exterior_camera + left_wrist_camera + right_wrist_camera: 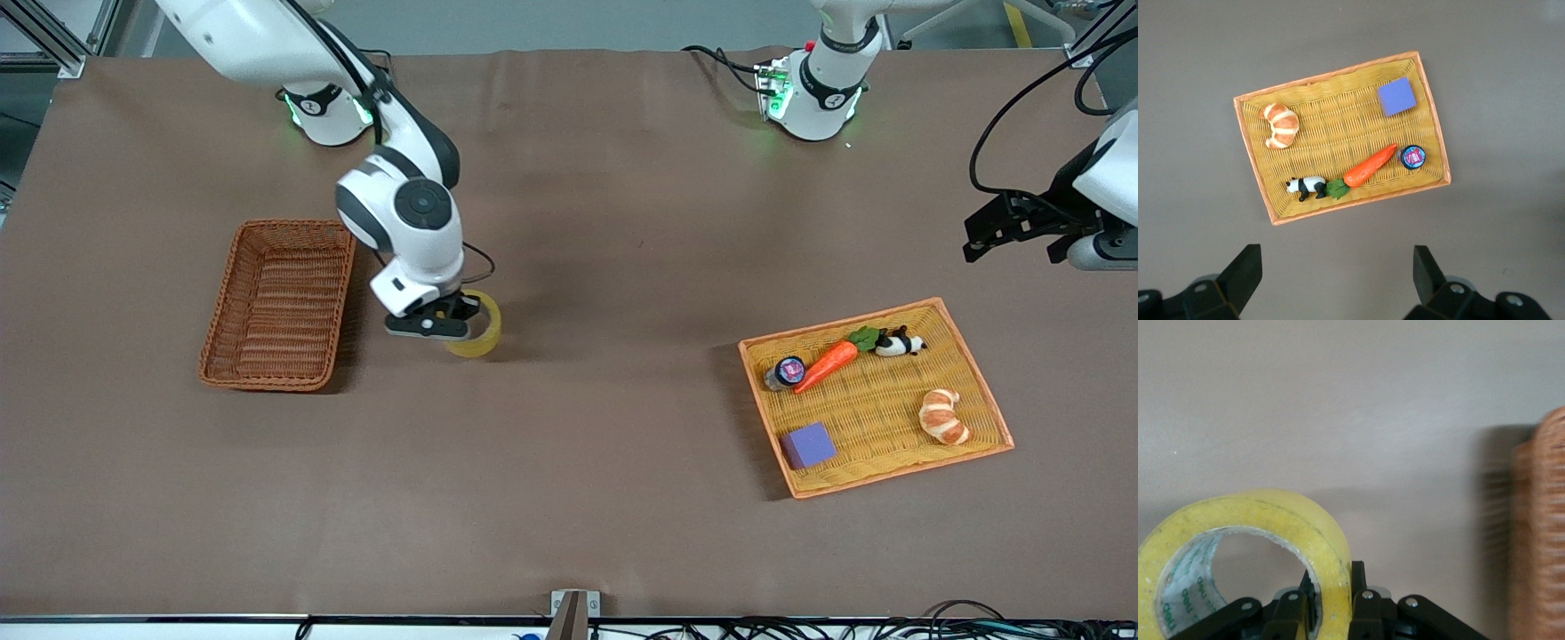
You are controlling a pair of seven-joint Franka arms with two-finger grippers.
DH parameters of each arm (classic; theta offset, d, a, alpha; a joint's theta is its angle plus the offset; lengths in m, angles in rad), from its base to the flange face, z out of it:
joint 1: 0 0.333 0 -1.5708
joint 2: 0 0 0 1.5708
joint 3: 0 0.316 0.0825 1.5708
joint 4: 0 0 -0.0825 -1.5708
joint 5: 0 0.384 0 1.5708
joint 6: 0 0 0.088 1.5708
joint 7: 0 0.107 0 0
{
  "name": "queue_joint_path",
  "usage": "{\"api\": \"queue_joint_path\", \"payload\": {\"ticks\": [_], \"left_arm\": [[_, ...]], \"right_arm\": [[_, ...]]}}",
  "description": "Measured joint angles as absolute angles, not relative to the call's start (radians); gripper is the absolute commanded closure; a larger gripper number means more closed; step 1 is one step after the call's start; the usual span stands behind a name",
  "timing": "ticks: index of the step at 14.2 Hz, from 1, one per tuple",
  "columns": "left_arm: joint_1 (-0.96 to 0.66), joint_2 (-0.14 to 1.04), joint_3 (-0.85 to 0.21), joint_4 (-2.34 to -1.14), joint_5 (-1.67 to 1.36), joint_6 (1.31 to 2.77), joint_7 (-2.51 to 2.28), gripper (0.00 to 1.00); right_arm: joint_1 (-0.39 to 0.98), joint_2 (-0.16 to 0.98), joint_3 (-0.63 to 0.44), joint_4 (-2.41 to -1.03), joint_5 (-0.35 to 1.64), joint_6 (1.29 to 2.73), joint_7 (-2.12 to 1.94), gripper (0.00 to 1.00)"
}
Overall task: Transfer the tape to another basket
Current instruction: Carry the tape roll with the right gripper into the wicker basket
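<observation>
A big brown desk carries everything. Toward the right arm's end sits the basket, deep and made of reddish-brown wicker, with nothing in it. Toward the left arm's end lies a flat yellow tray with an orange rim. On the tray are a carrot, a croissant, a purple block, a toy panda by the carrot's green top, and a small round jar touching the carrot's tip.

The tape is a yellow ring. It is just beside the basket, on the side toward the middle of the desk, and it is held up in the air, clear of the desk. Nothing lies between the tape and the basket, only the basket's raised wall.

The right hand is low over the desk, right at the tape. Its two fingers are squeezed tight on the wall of the ring, one inside the hole and one outside.

The left hand waits high up over the desk near the tray. Its fingers are spread wide apart and hold nothing.
</observation>
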State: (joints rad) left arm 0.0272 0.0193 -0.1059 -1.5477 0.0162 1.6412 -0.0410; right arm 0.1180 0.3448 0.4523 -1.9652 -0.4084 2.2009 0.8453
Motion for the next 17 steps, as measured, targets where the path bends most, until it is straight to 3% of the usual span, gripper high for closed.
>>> {"api": "queue_joint_path", "payload": {"ticks": [3,7,12,17], "left_arm": [[0.032,0.013,-0.101,-1.548,0.016,1.645,-0.05,0.0],[0.034,0.011,-0.1,-1.552,0.016,1.634,-0.081,0.0],[0.032,0.011,-0.101,-1.559,0.016,1.619,-0.083,0.0],[0.028,0.016,-0.102,-1.568,0.016,1.619,-0.084,0.0]], "right_arm": [[0.102,0.202,0.303,-1.967,-0.296,2.119,0.502,1.0],[0.085,0.121,0.079,-2.022,-0.259,2.108,0.118,1.0],[0.08,0.089,-0.156,-2.23,-0.22,2.337,-0.243,1.0],[0.081,0.084,-0.202,-2.478,-0.219,2.656,-0.291,0.96]]}}
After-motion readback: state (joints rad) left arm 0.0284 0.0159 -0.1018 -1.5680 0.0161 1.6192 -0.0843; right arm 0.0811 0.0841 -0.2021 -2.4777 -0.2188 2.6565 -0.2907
